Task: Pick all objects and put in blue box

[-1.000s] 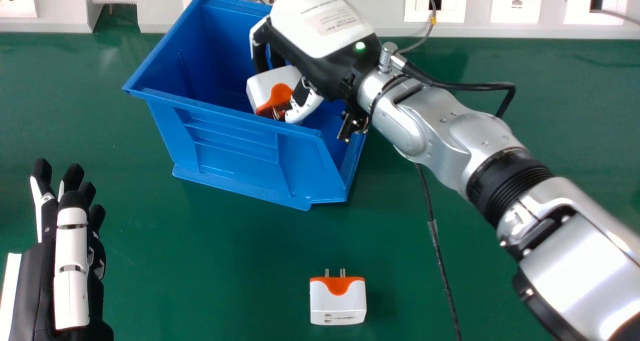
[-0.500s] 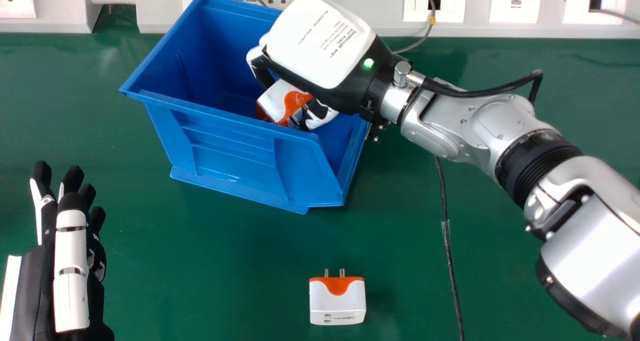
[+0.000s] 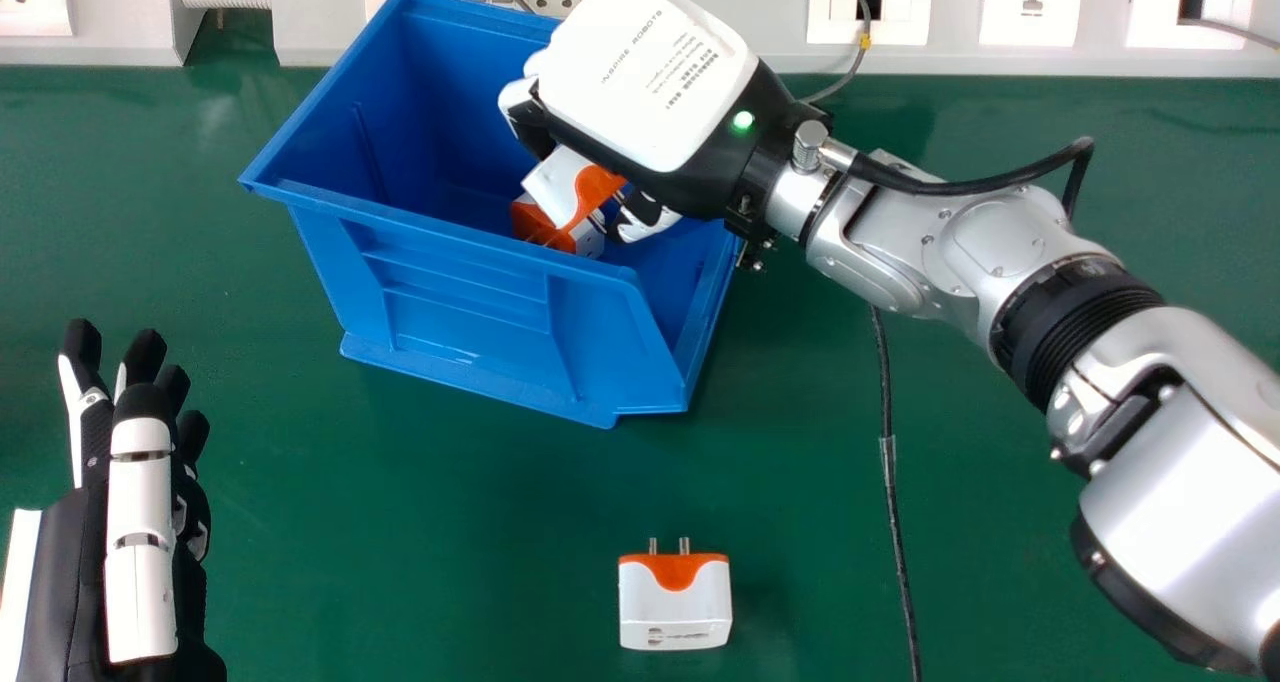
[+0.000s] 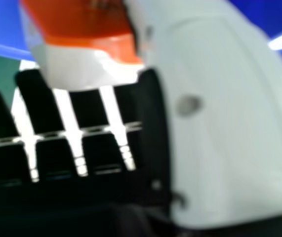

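Placing step, with one charger at its destination. My right hand point(image 3: 655, 92), grasping the upper charger point(image 3: 555, 184) between thumb and curled fingers, reaches into the blue box point(image 3: 470, 297) near the right end of its near edge. The lower charger point(image 3: 538, 226) lies in the box, partly hidden by the one I hold; whether they touch, I cannot tell. The box stands by the far edge of the desk point(image 3: 400, 522). The remaining charger point(image 3: 675, 607) (prongs toward the box) is on the desk, nearer me than the box's near right corner. My left hand point(image 3: 140, 542), holding nothing, has its fingers extended at the desk's left. As I judge it, the next move calls for spreading thumb and fingers, then lifting clear of the near edge without dragging the charger out; one fetch from the desk would follow.
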`<action>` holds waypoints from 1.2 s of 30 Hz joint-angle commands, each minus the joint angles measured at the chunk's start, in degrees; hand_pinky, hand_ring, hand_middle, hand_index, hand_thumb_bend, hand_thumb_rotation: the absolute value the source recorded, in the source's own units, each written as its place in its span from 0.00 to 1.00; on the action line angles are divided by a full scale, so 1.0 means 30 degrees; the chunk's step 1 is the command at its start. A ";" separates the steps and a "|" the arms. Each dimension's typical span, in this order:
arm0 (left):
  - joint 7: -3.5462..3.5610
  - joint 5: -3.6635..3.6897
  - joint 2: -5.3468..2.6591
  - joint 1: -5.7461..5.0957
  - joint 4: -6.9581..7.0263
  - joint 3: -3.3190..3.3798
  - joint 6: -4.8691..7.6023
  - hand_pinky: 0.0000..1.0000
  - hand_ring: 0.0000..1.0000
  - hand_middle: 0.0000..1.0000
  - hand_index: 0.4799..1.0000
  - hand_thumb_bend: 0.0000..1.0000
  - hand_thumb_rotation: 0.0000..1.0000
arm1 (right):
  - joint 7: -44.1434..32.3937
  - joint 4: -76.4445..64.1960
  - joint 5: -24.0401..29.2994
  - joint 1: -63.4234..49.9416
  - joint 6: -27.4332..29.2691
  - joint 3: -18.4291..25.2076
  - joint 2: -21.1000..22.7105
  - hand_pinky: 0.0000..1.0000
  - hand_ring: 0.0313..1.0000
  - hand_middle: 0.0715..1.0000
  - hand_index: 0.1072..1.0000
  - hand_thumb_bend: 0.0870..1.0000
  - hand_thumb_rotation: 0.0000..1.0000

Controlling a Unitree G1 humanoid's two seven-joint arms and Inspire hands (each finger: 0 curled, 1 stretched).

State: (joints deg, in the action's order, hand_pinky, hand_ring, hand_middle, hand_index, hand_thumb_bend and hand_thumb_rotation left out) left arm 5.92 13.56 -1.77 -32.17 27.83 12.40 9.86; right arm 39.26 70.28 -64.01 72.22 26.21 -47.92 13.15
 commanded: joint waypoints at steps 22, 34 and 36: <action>-0.0213 -0.0474 0.0019 0.0345 -0.0106 -0.0021 0.0542 1.00 1.00 1.00 0.95 0.20 0.93 | -0.0161 -0.0165 0.0011 0.1023 -0.0635 -0.0497 0.0655 0.96 1.00 1.00 1.00 0.87 0.43; -0.0151 -0.0414 0.0101 0.0617 -0.0181 0.0033 0.0462 1.00 1.00 1.00 0.95 0.21 0.93 | 0.1416 -0.1253 0.0587 0.0472 0.0067 0.0263 0.1725 0.92 1.00 1.00 1.00 0.82 0.38; -0.0164 -0.0427 0.0119 0.0617 -0.0144 0.0044 0.0401 1.00 1.00 1.00 0.95 0.21 0.93 | 0.1441 -0.1988 0.1030 0.0088 0.0494 0.0775 0.2352 0.90 1.00 1.00 1.00 0.80 0.35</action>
State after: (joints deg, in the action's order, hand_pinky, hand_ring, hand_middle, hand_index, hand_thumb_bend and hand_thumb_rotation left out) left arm 5.51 12.29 -1.75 -30.39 26.78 12.35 9.95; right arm 42.08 66.57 -63.09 72.08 27.15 -47.72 17.98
